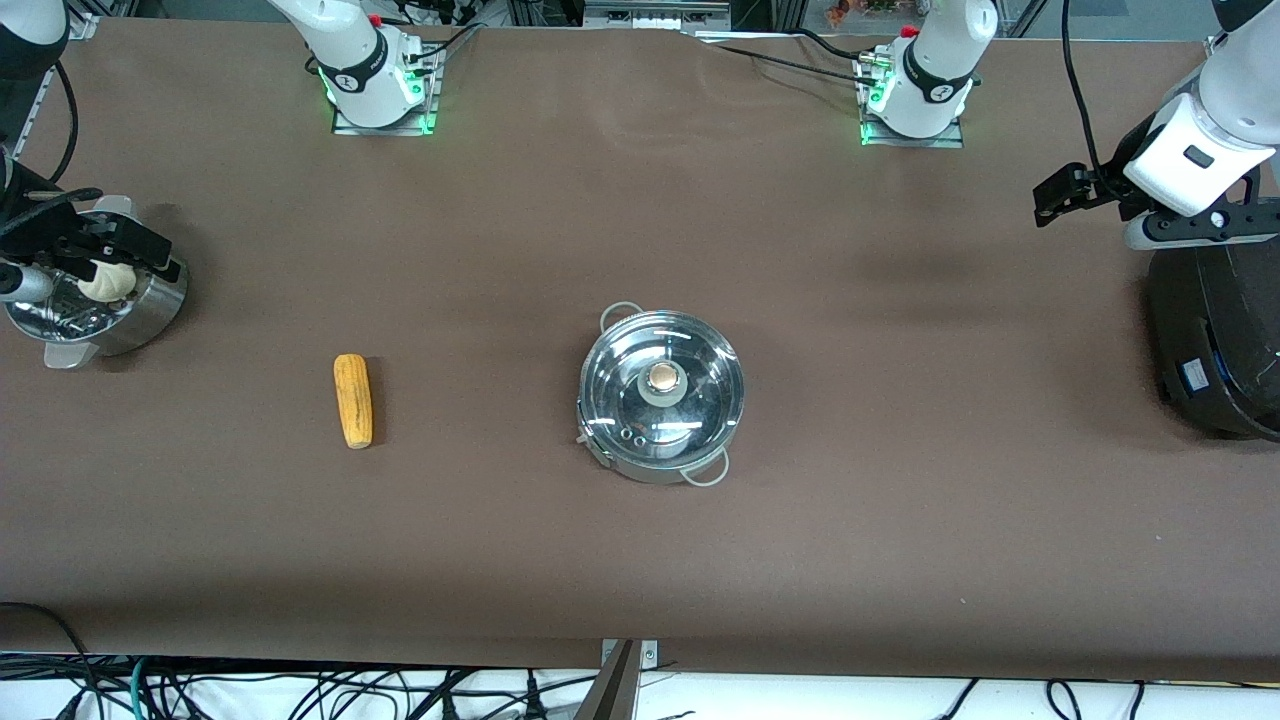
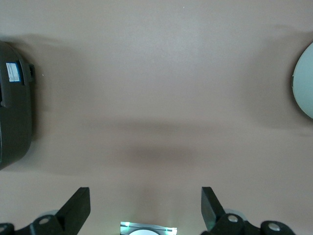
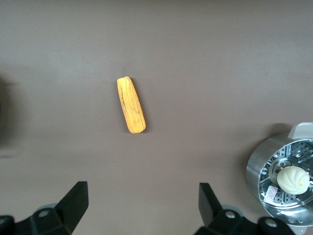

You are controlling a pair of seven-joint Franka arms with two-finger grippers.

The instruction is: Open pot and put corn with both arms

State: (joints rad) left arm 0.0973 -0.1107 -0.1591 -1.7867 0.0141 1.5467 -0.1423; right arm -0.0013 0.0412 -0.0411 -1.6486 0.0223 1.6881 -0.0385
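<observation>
End effector status first: the right end effector (image 3: 139,205) hangs with its fingers spread apart and empty, over the steamer pot (image 1: 100,310) that holds a white bun (image 1: 105,282), at the right arm's end of the worktop (image 1: 900,500). The left end effector (image 2: 145,208) is likewise spread apart and empty, over bare worktop beside the black cooker (image 1: 1215,340) at the left arm's end. Taking the pot (image 1: 660,395) as landmark: it stands mid-worktop with its glass lid (image 1: 662,385) seated and the tan knob (image 1: 662,377) upright at centre. The corn (image 1: 352,400) lies flat on the bare worktop, well apart from the pot toward the right arm's end, its long axis running from the front camera's edge toward the arm bases, roughly level with the pot. Assessment: the right end effector is the nearer to the corn, which lies between it and the pot; the left arm suits the lid knob. No step of the task appears done.
</observation>
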